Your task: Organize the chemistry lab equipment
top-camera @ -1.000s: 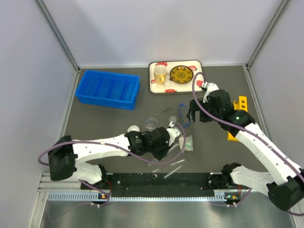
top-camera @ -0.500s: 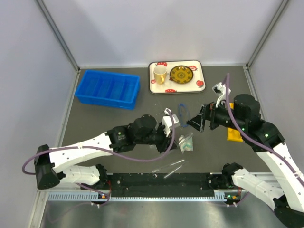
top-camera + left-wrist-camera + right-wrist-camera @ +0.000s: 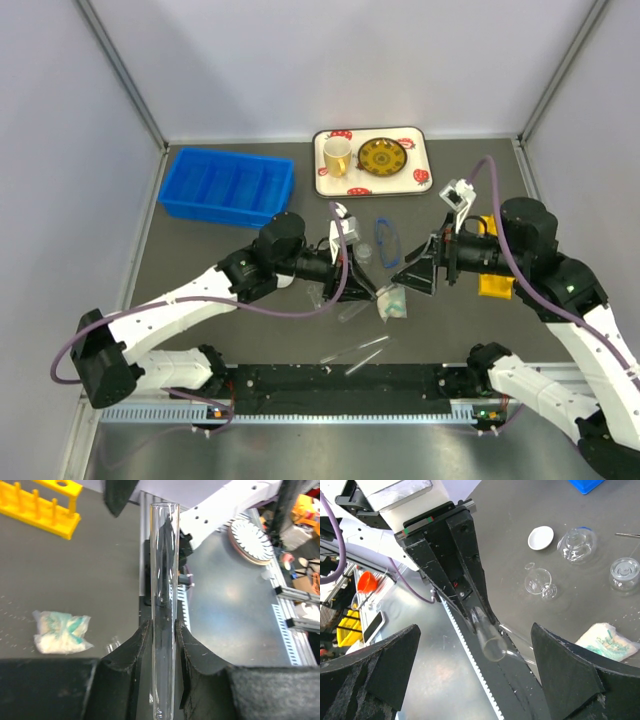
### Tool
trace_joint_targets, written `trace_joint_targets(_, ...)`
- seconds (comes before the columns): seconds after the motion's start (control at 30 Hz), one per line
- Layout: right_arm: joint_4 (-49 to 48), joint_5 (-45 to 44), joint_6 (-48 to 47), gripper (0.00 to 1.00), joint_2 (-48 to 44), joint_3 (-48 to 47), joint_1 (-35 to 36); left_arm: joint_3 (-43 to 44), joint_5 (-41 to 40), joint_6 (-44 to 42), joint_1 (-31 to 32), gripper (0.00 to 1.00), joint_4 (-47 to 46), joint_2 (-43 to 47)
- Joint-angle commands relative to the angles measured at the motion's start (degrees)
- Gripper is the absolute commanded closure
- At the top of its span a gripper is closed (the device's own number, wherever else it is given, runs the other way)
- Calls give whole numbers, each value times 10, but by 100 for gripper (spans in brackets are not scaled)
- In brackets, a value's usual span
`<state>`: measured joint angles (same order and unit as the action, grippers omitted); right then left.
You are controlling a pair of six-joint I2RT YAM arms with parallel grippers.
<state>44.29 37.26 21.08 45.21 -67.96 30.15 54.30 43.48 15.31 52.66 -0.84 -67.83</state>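
A thin clear tube (image 3: 164, 605) lies nearly level between the fingers of my left gripper (image 3: 164, 630), which is shut on it. From above, the left gripper (image 3: 365, 285) is at mid-table and points right. My right gripper (image 3: 405, 277) faces it from the right, wide open. In the right wrist view the tube's open end (image 3: 490, 640) sits between the spread fingers of the right gripper (image 3: 475, 627), touching neither. On the table beyond lie a small white dome (image 3: 541, 537), clear beakers (image 3: 540, 582), the white-and-teal packet (image 3: 392, 300) and blue-rimmed goggles (image 3: 386, 240).
A blue bin (image 3: 228, 187) stands at the back left. A tray (image 3: 418, 140) at the back centre carries a yellow mug (image 3: 337, 155) and a yellow plate (image 3: 381, 157). A yellow rack (image 3: 42, 505) sits to the right. Loose tubes (image 3: 355, 350) lie near the front edge.
My left arm has lifted the tube off the table and turned it to the right. The right gripper has risen and turned to face it, its jaws still wide.
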Motion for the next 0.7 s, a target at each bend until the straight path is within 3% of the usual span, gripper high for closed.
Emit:
trace_joint_targets(0.0,-3,23,-10,6,7,-9,6,1,106,27,-5,100,-85,-5)
trace_joint_targets(0.13,-4,27,-8,12,9,-16,6,-16,123,46,-8,100,-118,-3)
trace_joint_targets(0.4,-6,51,4,36,3,-20,6,-27,137,77,-20,100,-165,-8)
trace_joint_targets(0.67,-9,68,11,35,-8,-9,6,-11,147,89,-32,100,-187,-35)
